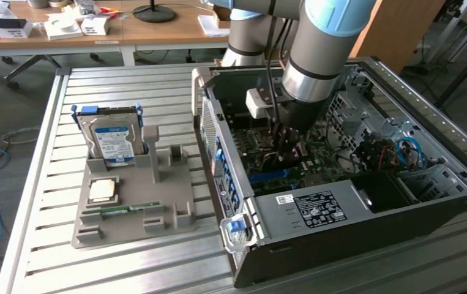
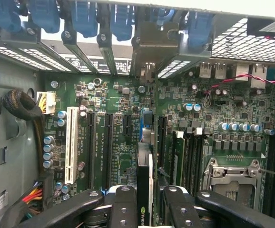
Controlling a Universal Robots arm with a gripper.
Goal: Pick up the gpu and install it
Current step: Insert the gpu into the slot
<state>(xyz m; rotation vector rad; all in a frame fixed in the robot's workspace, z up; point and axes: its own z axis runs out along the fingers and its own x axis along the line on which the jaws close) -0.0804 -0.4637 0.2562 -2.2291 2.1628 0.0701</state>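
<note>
Gripper (image 2: 149,202) is down inside the open PC case (image 1: 339,245), fingers (image 2: 123,204) pinching the gpu (image 2: 143,171) from both sides. The card stands on edge over the motherboard (image 2: 113,95), lined up with the long slots. Its far end points at the case's rear wall with the blue slot clips. Can't tell if it's seated. Case lies at the table's (image 1: 54,263) edge on the exterior view's right. The grey parts tray (image 1: 127,226) beside it holds the hard drive (image 1: 112,139) and memory stick (image 1: 123,210).

Black gpu (image 2: 143,190), green motherboard (image 2: 128,118), white slot (image 2: 72,145), blue latches (image 2: 85,14), grey tray (image 1: 135,211), blue-white hard drive label (image 1: 112,142)
</note>
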